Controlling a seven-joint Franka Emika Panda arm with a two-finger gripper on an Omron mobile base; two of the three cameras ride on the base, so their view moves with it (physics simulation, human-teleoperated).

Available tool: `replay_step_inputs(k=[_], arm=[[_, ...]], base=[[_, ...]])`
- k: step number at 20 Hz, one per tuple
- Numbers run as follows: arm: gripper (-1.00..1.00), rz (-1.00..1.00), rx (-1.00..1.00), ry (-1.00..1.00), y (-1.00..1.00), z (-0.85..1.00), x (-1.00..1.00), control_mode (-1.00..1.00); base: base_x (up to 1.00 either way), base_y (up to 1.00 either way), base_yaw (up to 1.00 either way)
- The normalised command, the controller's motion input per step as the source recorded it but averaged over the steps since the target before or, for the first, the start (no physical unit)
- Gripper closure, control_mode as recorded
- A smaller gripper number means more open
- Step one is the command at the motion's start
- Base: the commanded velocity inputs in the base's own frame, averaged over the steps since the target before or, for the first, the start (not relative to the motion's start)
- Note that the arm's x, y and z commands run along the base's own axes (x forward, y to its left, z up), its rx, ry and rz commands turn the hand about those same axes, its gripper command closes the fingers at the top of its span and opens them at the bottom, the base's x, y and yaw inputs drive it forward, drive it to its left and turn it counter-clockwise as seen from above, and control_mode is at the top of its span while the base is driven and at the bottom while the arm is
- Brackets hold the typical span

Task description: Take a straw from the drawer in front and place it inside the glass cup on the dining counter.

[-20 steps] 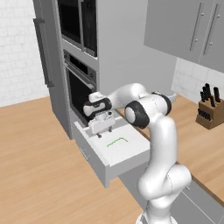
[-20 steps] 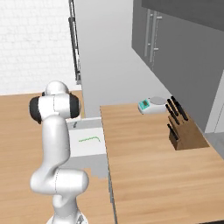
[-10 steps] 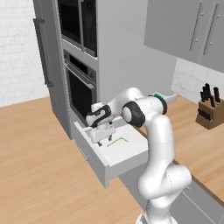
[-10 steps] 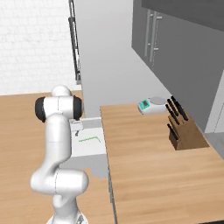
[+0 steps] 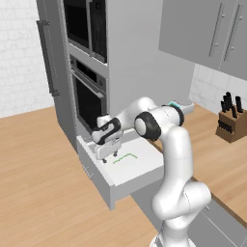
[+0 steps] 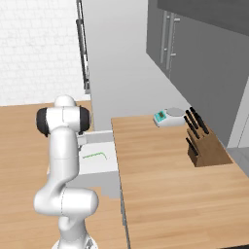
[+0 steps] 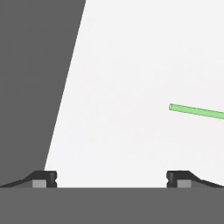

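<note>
Both small dark fingertips [image 7: 46, 178] stand spread as wide apart as they go, with nothing between them, and the two-finger gripper [image 5: 110, 156] hangs low inside the wide, shallow light-grey drawer [image 5: 142, 176], which is pulled out from under the counter beside the black-glass oven.

On the pale drawer floor lies the thin, bright green straw with a bend [image 5: 125, 157], just beside the gripper on the side away from the oven and apart from the fingers. From the left base camera, bare floor runs from the straw to the drawer's outer rim, and the white arm [image 5: 171, 144] arches over the drawer's right half.

Looking along the hand, one end of the straw [image 7: 197, 112] enters from the right edge, off to one side of the gap between the fingertips; a dark drawer wall [image 7: 35, 83] slants down the left, close to that fingertip, and the floor ahead is open.

From the right base camera the arm's upright link hides the gripper, but the straw [image 6: 95, 155] shows beside the light-brown wooden counter [image 6: 170, 185], whose edge runs along the drawer. On that counter stand a wooden knife block with black handles [image 6: 204, 146] and a small white kitchen scale with a teal panel [image 6: 168, 117], both well away from the drawer.
</note>
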Motion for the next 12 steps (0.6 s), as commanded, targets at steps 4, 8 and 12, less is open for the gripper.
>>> replay_step_inputs(k=[4, 8, 12], arm=[[-1.0, 0.0, 0.0, 0.0, 0.99, -0.09, -0.59, -1.0], [-1.0, -0.05, 0.0, 0.0, 0.84, 0.01, -0.62, -1.0], [-1.0, -0.19, 0.0, 0.0, -0.26, 0.3, -0.06, -1.0]], base=[[0.0, 0.0, 0.0], [0.0, 0.0, 0.0], [0.0, 0.0, 0.0]])
